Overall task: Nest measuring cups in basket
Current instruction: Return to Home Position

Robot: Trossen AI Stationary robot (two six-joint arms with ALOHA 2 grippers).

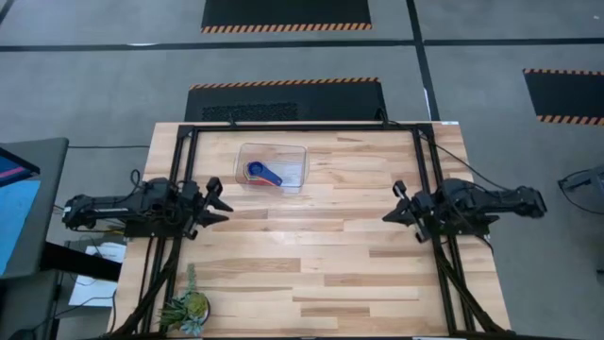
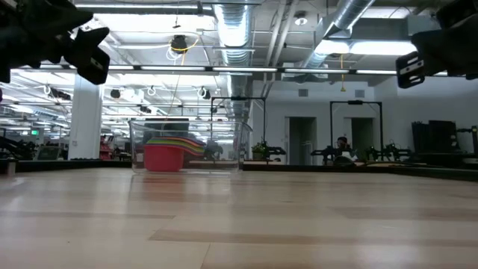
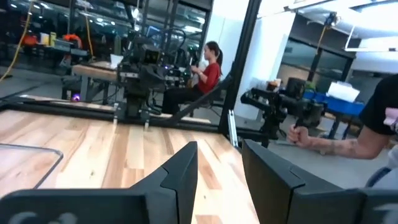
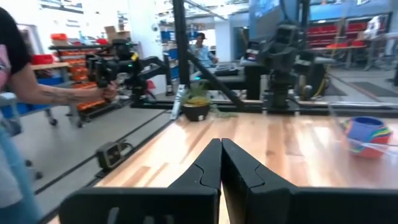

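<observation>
The clear basket (image 1: 294,161) stands on the far middle of the wooden table, slightly left of centre. Inside it the measuring cups (image 1: 262,174) sit stacked one in another, blue on top with a red handle showing. In the low view the stack (image 2: 170,153) shows red at the bottom with coloured rims above. The right wrist view shows them too (image 4: 368,135). My left gripper (image 3: 219,155) hovers open at the table's left edge (image 1: 225,202), pointing level toward the right, with nothing between its fingers. My right gripper (image 4: 221,143) hovers shut and empty at the right edge (image 1: 389,213), pointing level toward the left.
A small potted plant (image 1: 187,307) stands at the near left corner. A black frame (image 1: 302,127) runs round the table. Bare wood lies between the two grippers and in front of the basket. People (image 3: 208,65) are in the room beyond the table.
</observation>
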